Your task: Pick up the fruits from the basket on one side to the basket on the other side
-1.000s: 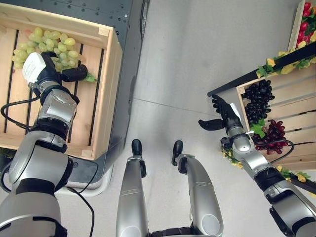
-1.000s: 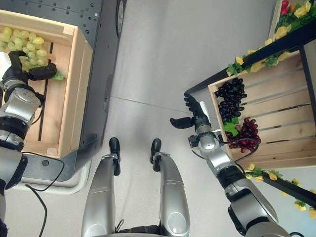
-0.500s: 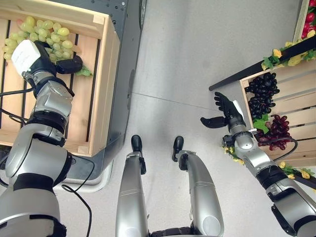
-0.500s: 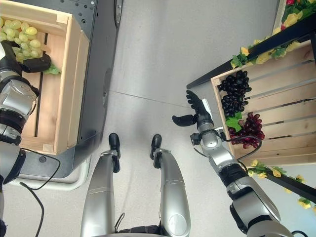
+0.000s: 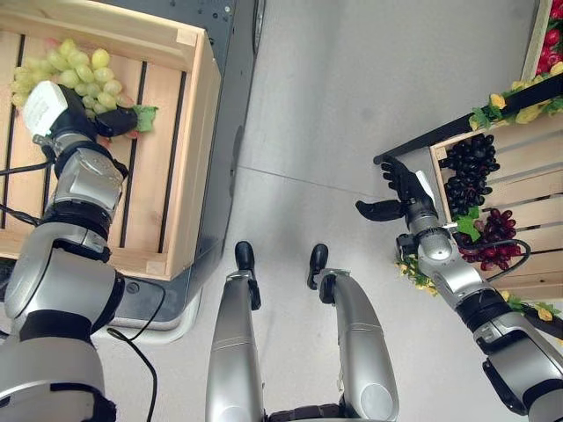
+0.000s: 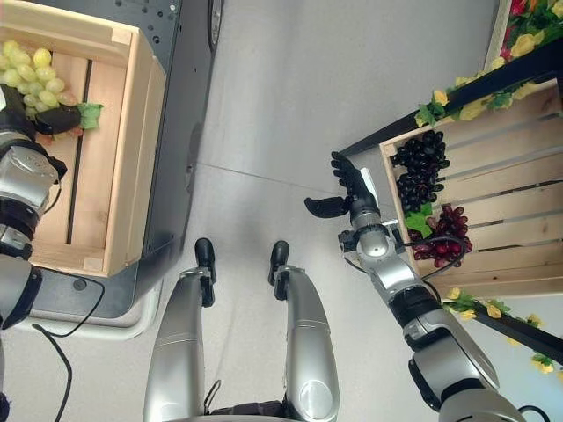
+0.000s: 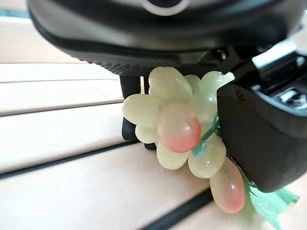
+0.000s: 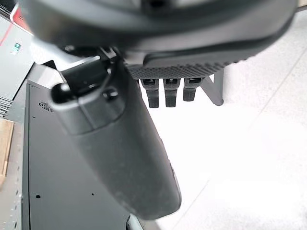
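Note:
A bunch of green grapes (image 5: 75, 72) lies in the far corner of the wooden crate (image 5: 189, 149) on my left. My left hand (image 5: 62, 119) is down on the bunch's near end. In the left wrist view the grapes (image 7: 182, 129), some blushed pink, sit pinched between its thumb (image 7: 259, 134) and fingers, just above the slats. My right hand (image 5: 406, 198) hangs open over the floor, thumb spread, just left of the right-hand crate (image 5: 528, 167). That crate holds a black grape bunch (image 5: 468, 171) and a red one (image 5: 493, 242).
The left crate rests on a dark grey cart (image 5: 224, 132). A garland of yellow flowers and leaves (image 5: 510, 97) runs along the black shelf edge above the right crate. Another crate with red fruit (image 5: 550, 40) stands at the far right. Bare floor lies between the crates.
My left hand's thumb has swung in from its spread pose onto the green grapes. The right hand has kept its open pose beside the right crate. The view has shifted slightly.

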